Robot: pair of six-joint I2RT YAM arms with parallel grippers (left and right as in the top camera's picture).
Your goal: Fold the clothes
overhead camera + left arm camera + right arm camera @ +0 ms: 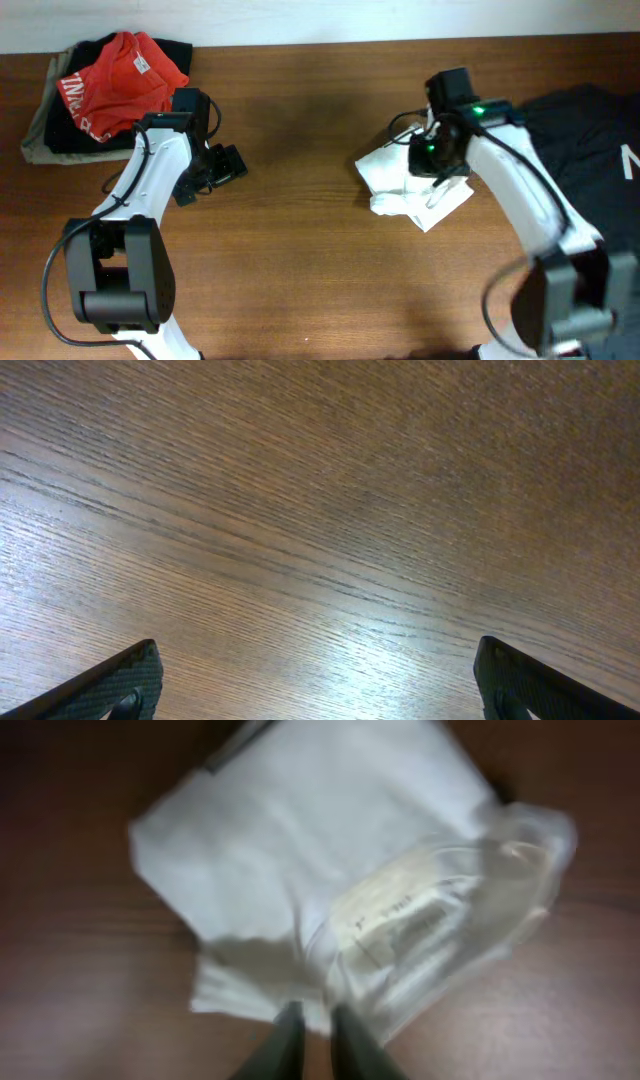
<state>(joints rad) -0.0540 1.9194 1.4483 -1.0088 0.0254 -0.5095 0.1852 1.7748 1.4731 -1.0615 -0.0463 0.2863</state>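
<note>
White T-shirt (pixel 388 172) sits bunched on the counter (pixel 320 280), right of centre. Our right tool (pixel 318 1038) is closing above it; we think it may grab only the plastic bag (pixel 470 900), or slip. Left tool (pixel 315 660) is wide open and empty.

Robotics lab likely: left arm (pixel 150 175), right arm (pixel 520 190) at wood-grain table (pixel 300 270), red garment (pixel 120 70) heaped in corner.

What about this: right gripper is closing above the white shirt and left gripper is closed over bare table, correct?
Not quite. The left gripper is open, not closed: the left wrist view shows its fingers set wide apart over bare table. The right gripper is closing above the white shirt, as you said.
</note>
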